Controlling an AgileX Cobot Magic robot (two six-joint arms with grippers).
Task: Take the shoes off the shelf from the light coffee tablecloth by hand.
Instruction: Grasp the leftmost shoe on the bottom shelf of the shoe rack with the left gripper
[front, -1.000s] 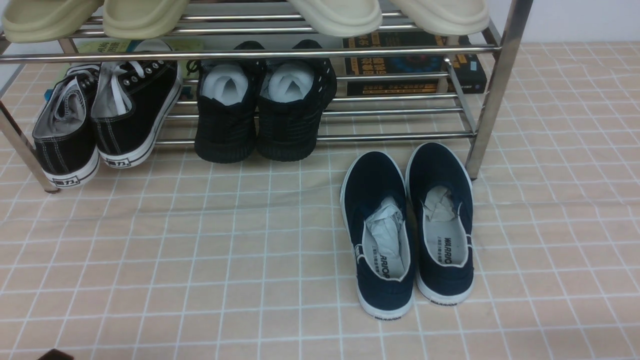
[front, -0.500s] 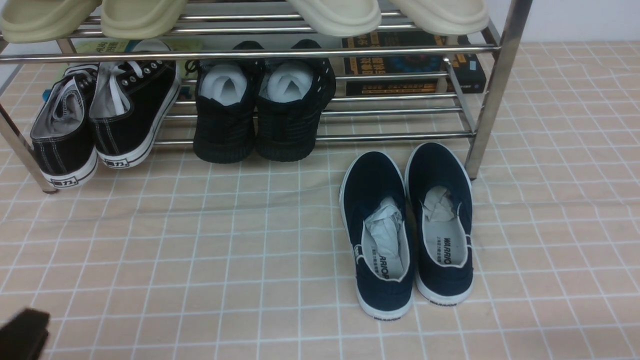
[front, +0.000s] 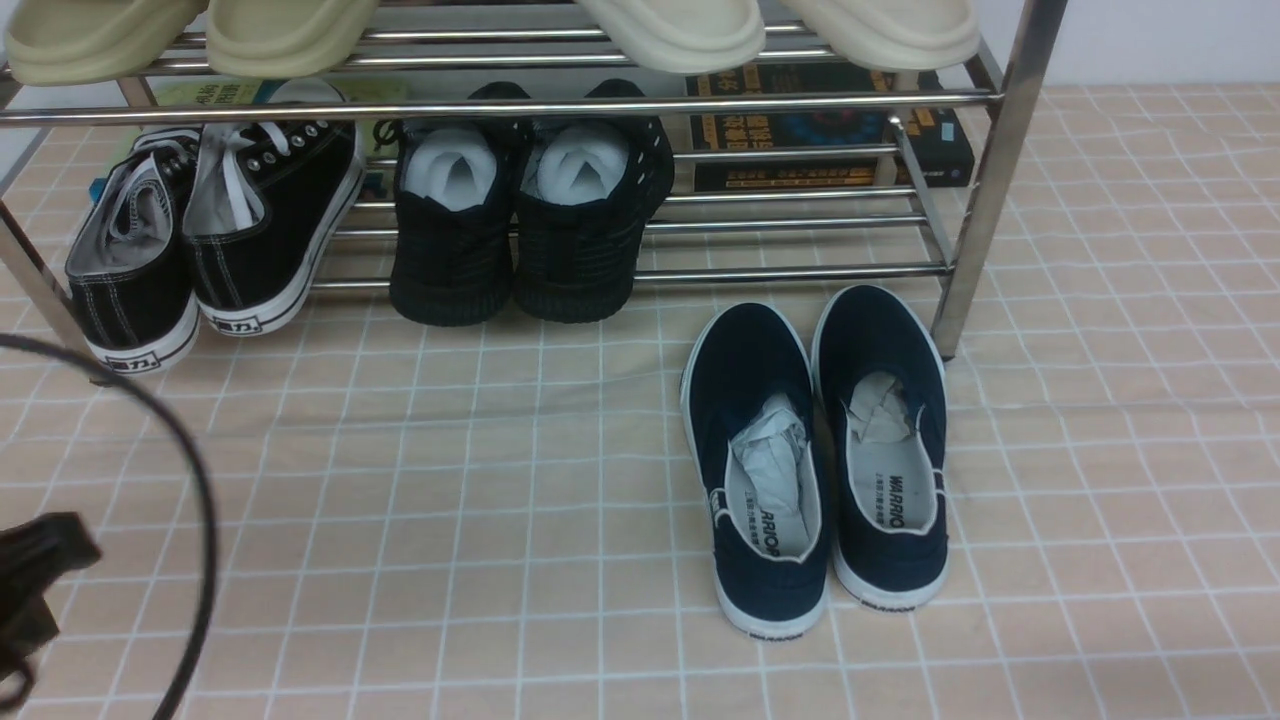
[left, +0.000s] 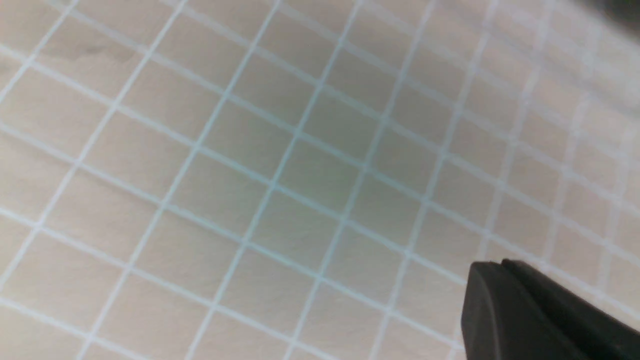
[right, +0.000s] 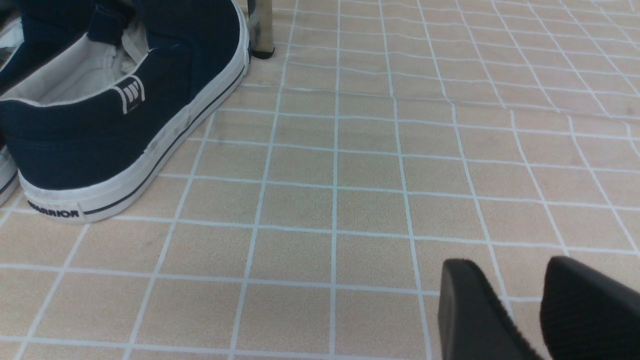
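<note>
- Shoes (front: 205, 235), black lace-ups with white soles, sit at the left end of the shelf's (front: 640, 272) bottom tier. Toes point in and heels overhang the front bar toward the robot, so the heels are the easy part to reach.
- An all-black pair (front: 530, 225) stands just beside them, toward the shelf's middle, and books (front: 820, 130) lie behind the shelf's right end.
- Navy slip-ons (front: 815, 450) rest on the tablecloth (front: 450, 480) covering the desk, just in front of the shelf's right front post. They are off the shelf and not the target pair.
- The left gripper (front: 35, 575) hangs low, well in front of the shelf's left end, with a cable (front: 195, 480) arching over it. Its wrist view shows one finger (left: 530, 315) over the cloth, and the gripper is closed.
- The right gripper (right: 517, 280) has its fingers parted and holds nothing. It sits low, in front of the shelf's right post, near a slip-on's heel.
- The pickup looks not yet begun. The left arm seems better placed, and the tier above suggests a low, frontal reach.
</note>
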